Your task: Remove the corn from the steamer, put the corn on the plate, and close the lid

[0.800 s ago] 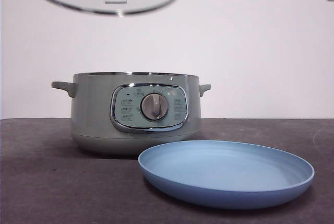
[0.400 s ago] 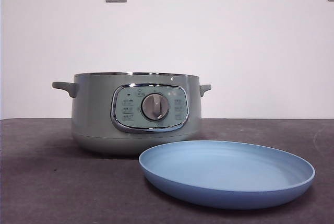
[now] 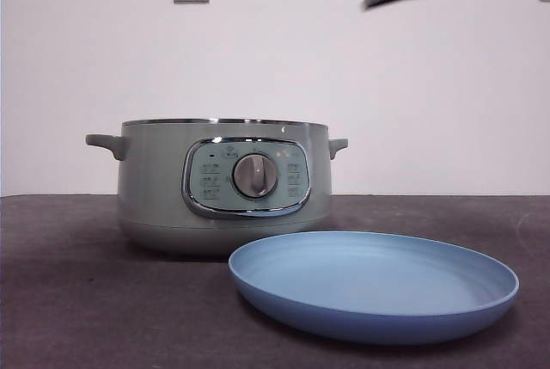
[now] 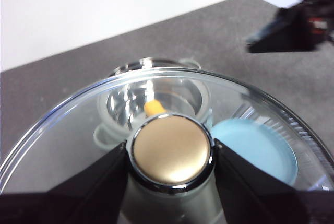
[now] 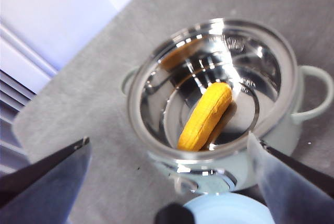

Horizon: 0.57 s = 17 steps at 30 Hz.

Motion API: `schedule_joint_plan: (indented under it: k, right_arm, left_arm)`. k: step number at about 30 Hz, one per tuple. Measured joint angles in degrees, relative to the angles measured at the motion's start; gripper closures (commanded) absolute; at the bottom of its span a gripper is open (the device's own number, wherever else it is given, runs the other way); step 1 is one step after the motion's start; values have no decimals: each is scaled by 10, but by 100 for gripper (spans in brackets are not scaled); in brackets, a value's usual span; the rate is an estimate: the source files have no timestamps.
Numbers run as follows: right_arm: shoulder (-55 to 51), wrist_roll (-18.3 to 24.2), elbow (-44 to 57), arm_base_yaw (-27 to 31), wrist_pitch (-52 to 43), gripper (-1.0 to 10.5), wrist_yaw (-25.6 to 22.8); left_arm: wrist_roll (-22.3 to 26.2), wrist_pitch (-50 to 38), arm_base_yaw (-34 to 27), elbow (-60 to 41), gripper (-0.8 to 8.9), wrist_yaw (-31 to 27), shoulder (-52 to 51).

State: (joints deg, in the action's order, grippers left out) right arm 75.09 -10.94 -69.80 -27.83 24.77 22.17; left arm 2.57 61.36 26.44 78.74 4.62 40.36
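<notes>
the corn (image 5: 205, 116) lies on the bottom of the open steamer (image 5: 219, 98), a stubby yellow cob with a bumpy skin, below and to the left of the right gripper (image 5: 167, 182), whose jaws are spread wide, likely to reach in for it. the plate (image 3: 374, 287) sits empty just beside the steamer, ready to receive it. the left gripper (image 4: 169, 156) pinches the lid (image 4: 78, 125) by its knob, holding it up clear of the steamer.
</notes>
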Motion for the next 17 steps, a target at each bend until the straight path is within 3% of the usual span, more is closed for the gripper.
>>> schedule_joint_plan:
  k: [6, 17]
  right_arm:
    - [135, -10, -105, -54, 5, 442, -68]
    - [407, -11, -387, -121, 99, 442, -201]
  left_arm:
    - [0, 32, 0, 0, 822, 0, -37]
    - [0, 59, 0, 0, 822, 0, -61]
